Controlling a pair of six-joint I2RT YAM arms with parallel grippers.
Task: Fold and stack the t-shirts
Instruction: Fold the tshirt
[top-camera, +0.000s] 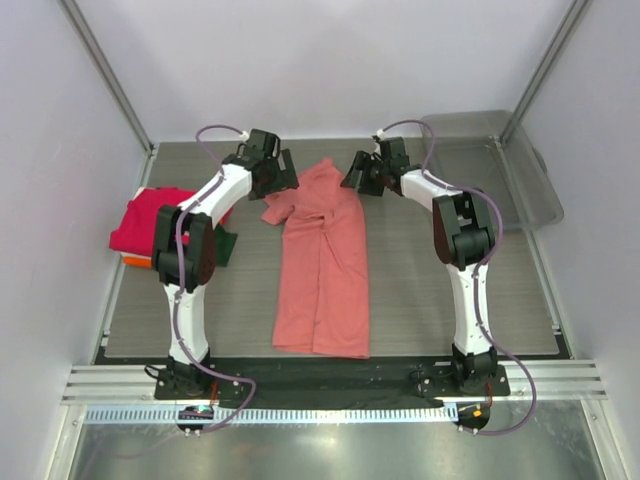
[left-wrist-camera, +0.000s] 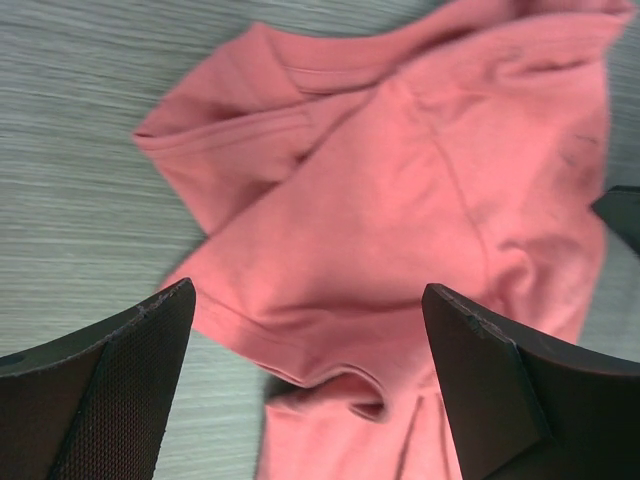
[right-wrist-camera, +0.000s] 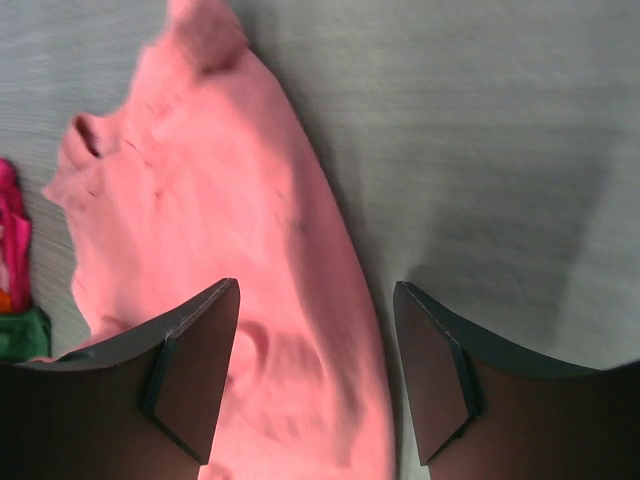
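Note:
A salmon-pink t-shirt (top-camera: 322, 270) lies lengthwise in the middle of the table, narrowly folded, with its collar end far from the arm bases and a sleeve (left-wrist-camera: 230, 150) sticking out to the left. My left gripper (top-camera: 283, 172) hovers at that sleeve; in the left wrist view it (left-wrist-camera: 308, 290) is open wide above the cloth. My right gripper (top-camera: 358, 175) hangs over the shirt's far right edge. Its jaws (right-wrist-camera: 316, 285) are apart over the shirt's edge (right-wrist-camera: 200, 180) and hold nothing. At the left edge lies a folded magenta-red t-shirt (top-camera: 150, 220) on top of an orange one (top-camera: 135, 260) and a dark green one (top-camera: 225, 245).
A clear grey plastic bin (top-camera: 500, 170) stands at the back right corner. White walls and slanted metal posts (top-camera: 110, 80) enclose the grey table (top-camera: 430, 300). Both arm bases are bolted to the near edge.

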